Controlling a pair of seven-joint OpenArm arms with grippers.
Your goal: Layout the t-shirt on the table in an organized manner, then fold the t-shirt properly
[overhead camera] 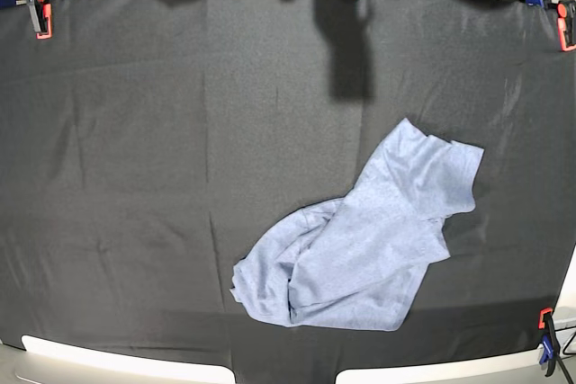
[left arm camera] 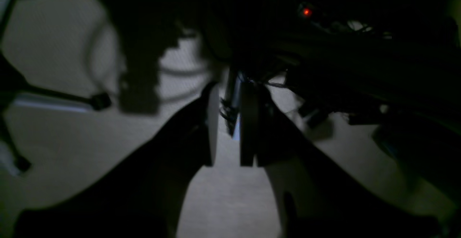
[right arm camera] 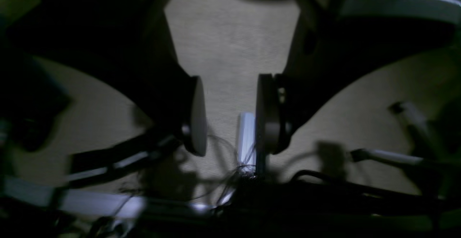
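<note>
nothing done yet: the t-shirt (overhead camera: 360, 240) lies crumpled at lower right of the tabletop (overhead camera: 135, 177); both arms' jaws stand apart, empty.

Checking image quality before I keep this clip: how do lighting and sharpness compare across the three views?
Base view: evenly lit and sharp, the t-shirt clear on the table, with one soft shadow near the far edge. Left wrist view: very dark and blurred, the left gripper a silhouette. Right wrist view: dim and soft, the right gripper slightly better lit.

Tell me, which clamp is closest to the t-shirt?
The red and blue clamp at the table's bottom right corner. It sits just past the crumpled t-shirt, while the others are up along the top edge.
</note>
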